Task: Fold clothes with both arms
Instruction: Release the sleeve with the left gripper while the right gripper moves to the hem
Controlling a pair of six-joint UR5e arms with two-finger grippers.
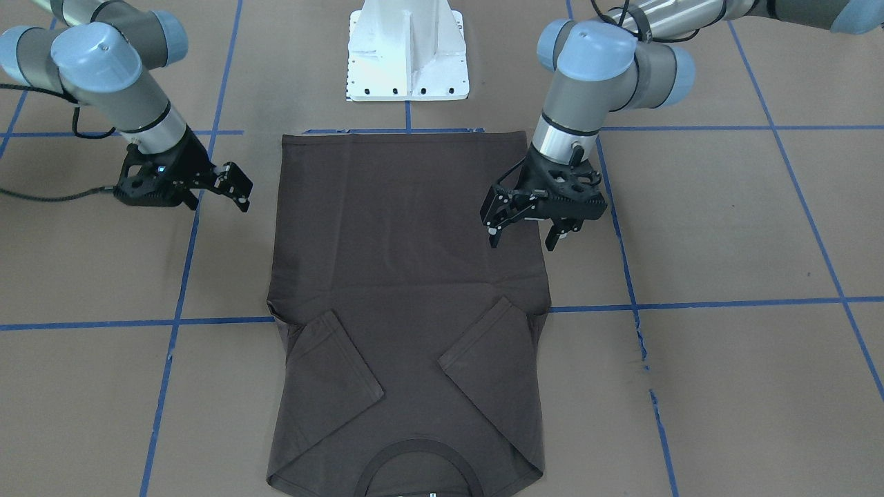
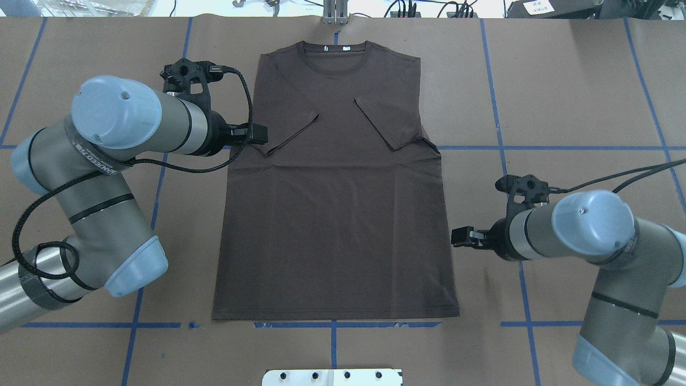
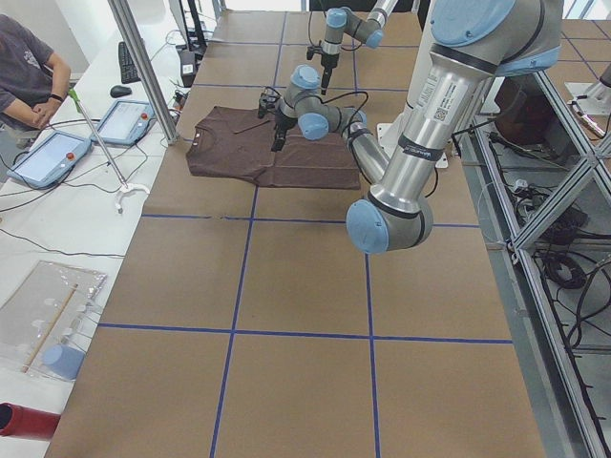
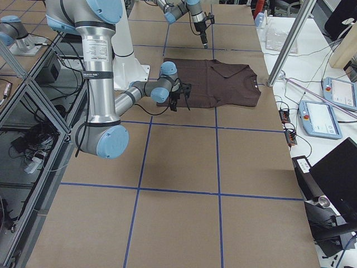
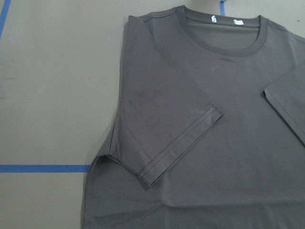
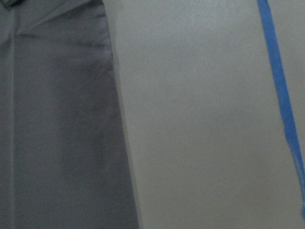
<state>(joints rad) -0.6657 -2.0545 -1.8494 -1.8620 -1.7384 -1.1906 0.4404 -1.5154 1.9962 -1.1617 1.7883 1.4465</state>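
The dark brown-grey T-shirt [image 2: 332, 214] lies flat on the brown table, collar [image 2: 335, 51] at the far end from the robot. Both short sleeves are folded inward onto the chest [image 1: 407, 276]. My left gripper [image 1: 522, 240] is open and empty. It hovers over the shirt's left side edge, just below the folded sleeve [image 5: 190, 133], and shows at the armpit in the overhead view [image 2: 257, 134]. My right gripper [image 1: 238, 190] looks open and empty. It sits just off the shirt's right side edge at mid-body [image 2: 461, 236]. The right wrist view shows that edge [image 6: 57, 119] and bare table.
The white pedestal base [image 1: 407, 55] stands at the hem end of the shirt. Blue tape lines [image 2: 332, 324] cross the table. In the exterior left view a seated operator [image 3: 29, 76], control tablets [image 3: 57, 153] and a metal post [image 3: 143, 67] are beyond the collar end.
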